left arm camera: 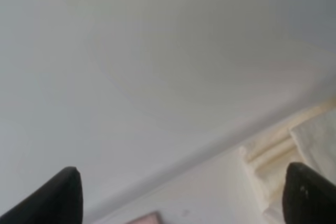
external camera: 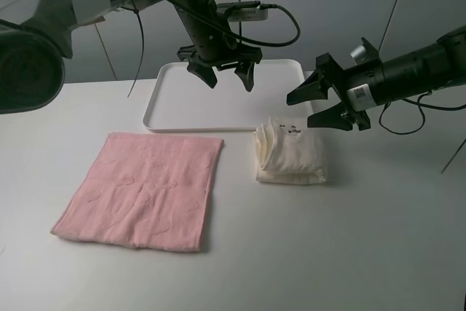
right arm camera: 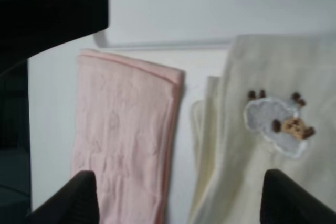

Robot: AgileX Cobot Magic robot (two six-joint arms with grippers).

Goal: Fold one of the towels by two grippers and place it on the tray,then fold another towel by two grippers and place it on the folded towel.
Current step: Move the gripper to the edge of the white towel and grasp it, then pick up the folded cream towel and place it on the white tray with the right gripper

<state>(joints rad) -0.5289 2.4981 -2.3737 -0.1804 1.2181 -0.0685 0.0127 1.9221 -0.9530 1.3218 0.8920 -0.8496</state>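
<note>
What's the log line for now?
folded cream-white terry towel: beside flat white tray; pink terry towel: flat; left tool: open; right tool: open

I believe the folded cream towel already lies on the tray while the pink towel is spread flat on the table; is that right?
Not quite: the exterior high view shows the folded cream towel lying on the table, just outside the tray, not on it. The pink towel is indeed spread flat on the table.
</note>
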